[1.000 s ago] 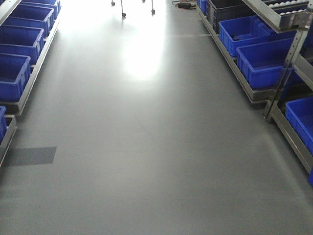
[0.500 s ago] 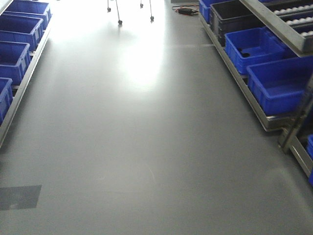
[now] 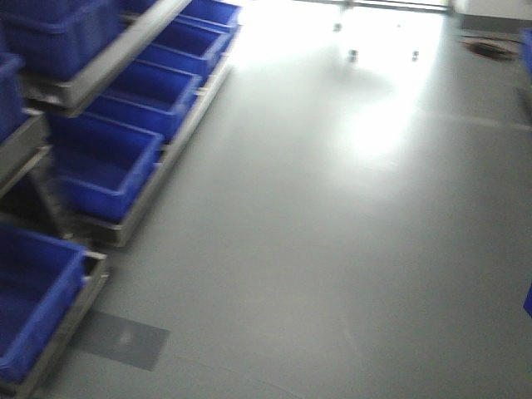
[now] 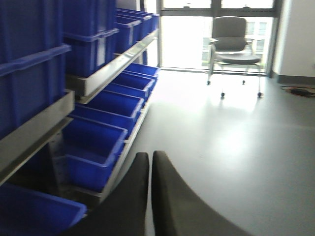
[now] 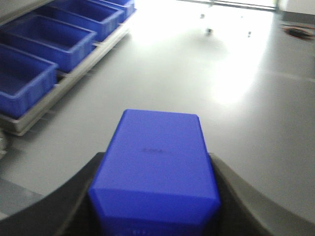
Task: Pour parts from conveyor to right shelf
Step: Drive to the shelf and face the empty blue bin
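Observation:
My right gripper point(image 5: 155, 164) is shut on a bright blue block point(image 5: 157, 152), one dark finger on each side of it; no stud shows on it. My left gripper point(image 4: 150, 160) is shut and empty, held above the grey floor. A silver metal rack point(image 3: 125, 46) with deep blue bins point(image 3: 108, 162) fills the left of the front view. It also shows in the left wrist view point(image 4: 113, 69) and, lower down, in the right wrist view point(image 5: 54, 32). I cannot tell whether it is the right shelf. The conveyor is out of view.
Glossy grey floor point(image 3: 332, 233) runs ahead to bright windows. An office chair point(image 4: 235, 42) on castors stands at the far end. A dark patch point(image 3: 125, 339) marks the floor near the rack. A blue corner point(image 3: 529, 299) shows at the right edge.
The front view has swung to the left. The racks on the right have left the frame, and the left rack with its bins now looms large and close.

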Robot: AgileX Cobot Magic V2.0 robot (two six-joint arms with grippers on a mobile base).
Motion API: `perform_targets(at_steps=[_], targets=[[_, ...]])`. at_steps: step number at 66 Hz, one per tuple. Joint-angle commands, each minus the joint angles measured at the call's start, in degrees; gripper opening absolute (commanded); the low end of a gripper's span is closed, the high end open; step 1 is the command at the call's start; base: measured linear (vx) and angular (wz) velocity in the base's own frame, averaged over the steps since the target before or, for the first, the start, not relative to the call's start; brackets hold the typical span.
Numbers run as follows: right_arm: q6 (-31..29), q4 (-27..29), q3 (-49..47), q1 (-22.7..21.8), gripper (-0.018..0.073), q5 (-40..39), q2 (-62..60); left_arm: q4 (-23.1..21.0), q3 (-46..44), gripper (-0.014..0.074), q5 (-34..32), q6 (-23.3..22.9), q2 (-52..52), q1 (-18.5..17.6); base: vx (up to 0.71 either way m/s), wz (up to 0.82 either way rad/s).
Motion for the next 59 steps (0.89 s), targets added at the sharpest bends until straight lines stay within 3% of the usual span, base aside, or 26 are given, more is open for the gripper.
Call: perform_targets(at_steps=[1,37,59], targets=[[-0.3,0.0,-1.7,-0.3,-0.0005,-4.4,1.0,-0.5,-1.1,-0.0006,-4.5,-0.5,1.0,0.2,0.43,1.02],[-0.3,-0.1,-1.7,-0.3,-0.0005,-4.4,1.0,-0.5,-1.1,-0.0006,-4.5,-0.5,1.0,0.2,0.36,1.03],[-0.3,-0.1,-1.7,-0.3,-0.0005,-4.4,1.0,-0.5,-1.1,-0.0006,-4.5,-0.5,1.0,0.2,0.2,0.79]])
